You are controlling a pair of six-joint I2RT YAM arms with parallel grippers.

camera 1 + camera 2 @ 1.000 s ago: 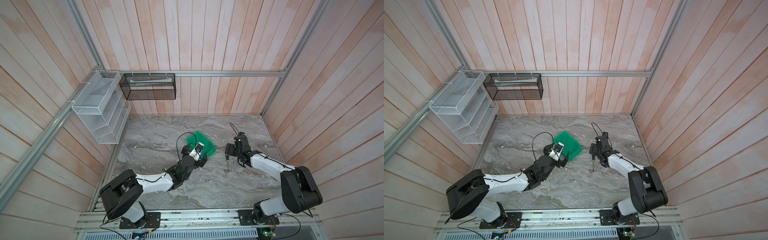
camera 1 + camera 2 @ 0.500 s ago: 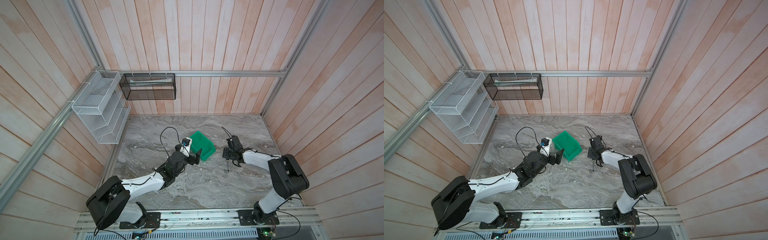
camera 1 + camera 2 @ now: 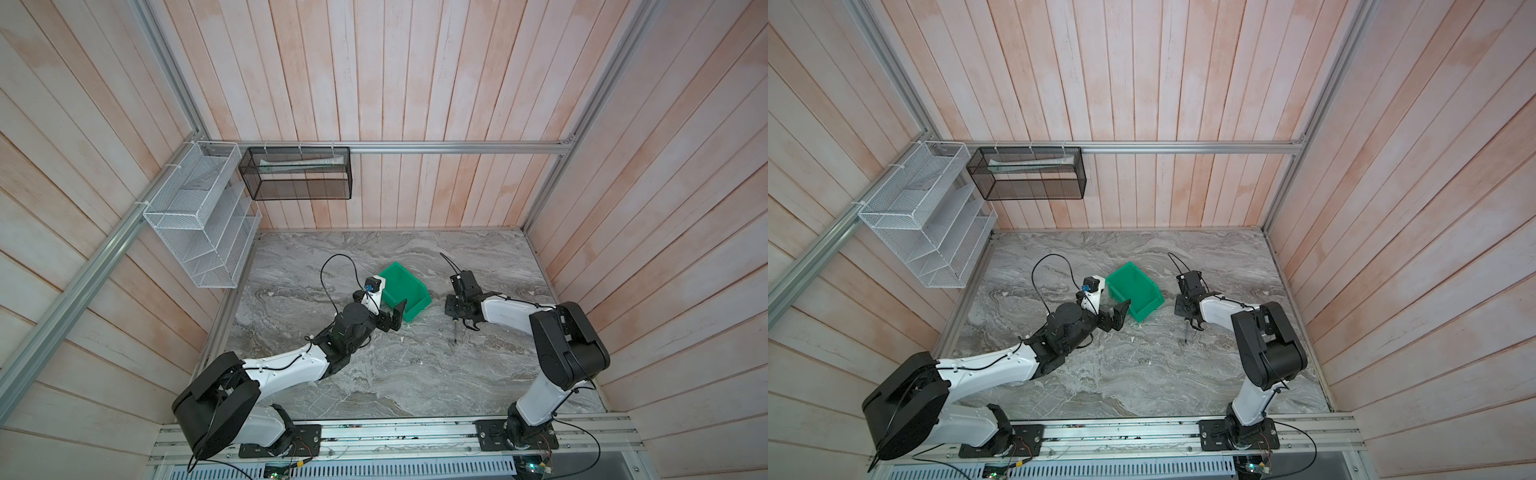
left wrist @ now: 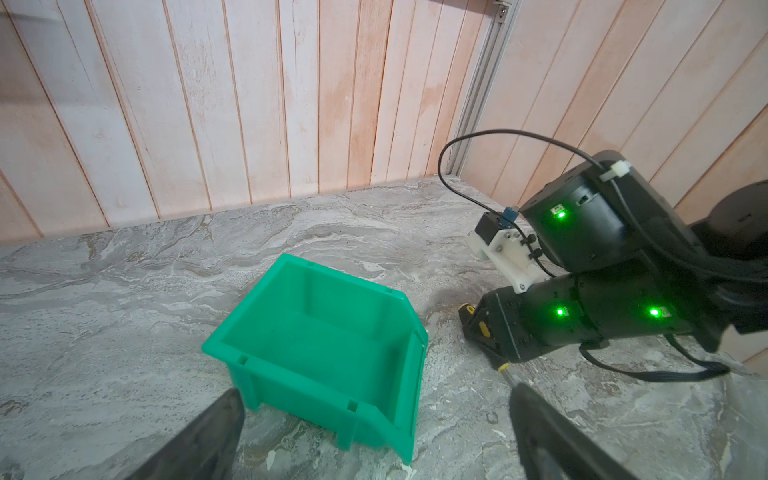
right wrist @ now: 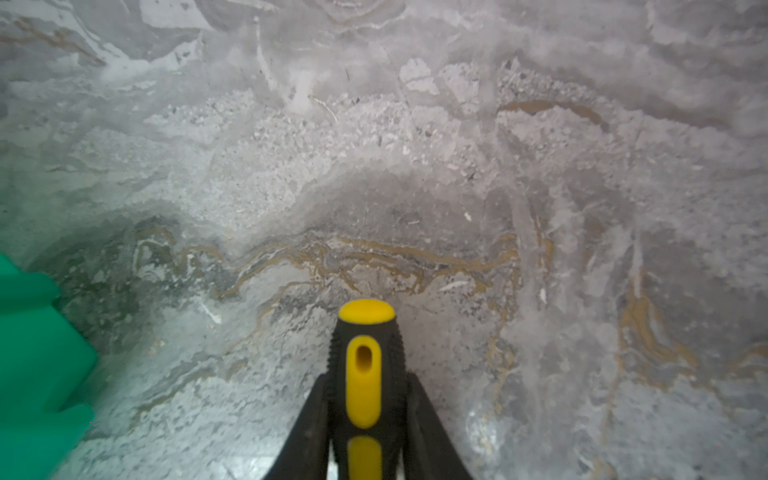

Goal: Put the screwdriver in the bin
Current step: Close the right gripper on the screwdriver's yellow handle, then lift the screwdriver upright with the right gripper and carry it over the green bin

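right end effector (image 5: 366, 399) has closed onto screwdriver (image 5: 364, 332) | black ribbed handle, yellow inlay

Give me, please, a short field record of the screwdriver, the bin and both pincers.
tool: slim black-and-yellow-handled screwdriver, outside the bin, over the grey marbled tabletop
container: small green plastic bin, upright, empty
right pincer: shut on the screwdriver's handle
left pincer: open, beside the bin, holding nothing
task: not yet done
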